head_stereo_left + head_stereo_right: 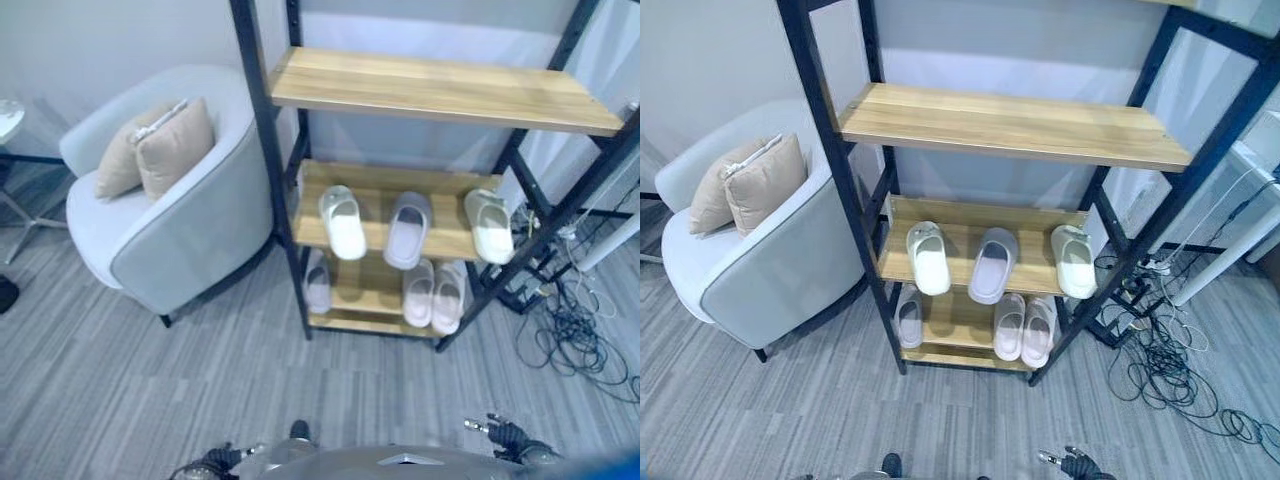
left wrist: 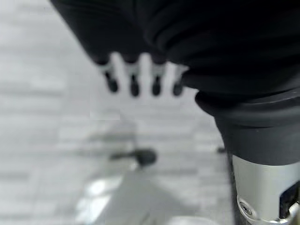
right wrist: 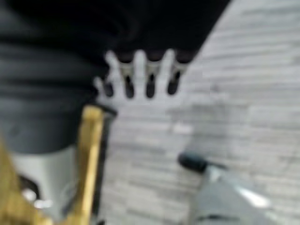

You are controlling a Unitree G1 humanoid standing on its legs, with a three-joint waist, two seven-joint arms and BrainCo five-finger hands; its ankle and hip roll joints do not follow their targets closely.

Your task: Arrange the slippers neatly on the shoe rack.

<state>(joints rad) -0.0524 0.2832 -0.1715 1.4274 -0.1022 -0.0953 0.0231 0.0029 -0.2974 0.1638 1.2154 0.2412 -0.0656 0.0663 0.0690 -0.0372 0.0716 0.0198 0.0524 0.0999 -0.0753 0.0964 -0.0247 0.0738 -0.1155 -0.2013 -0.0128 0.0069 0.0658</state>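
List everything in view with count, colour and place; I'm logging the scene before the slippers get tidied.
Shoe rack: one, black frame with wooden shelves, centre, against the wall.
White slippers: two, middle shelf, at its left and right ends.
Grey slipper: one, middle shelf, between the white ones.
Pale slippers: three, bottom shelf, two side by side at right, one alone at left.
Armchair: one, light grey, left of the rack.
Cushions: two, beige, on the armchair.
Cables: dark tangle, floor right of the rack.
Left hand: fingers straight, over the floor.
Right hand: fingers straight, over the floor.
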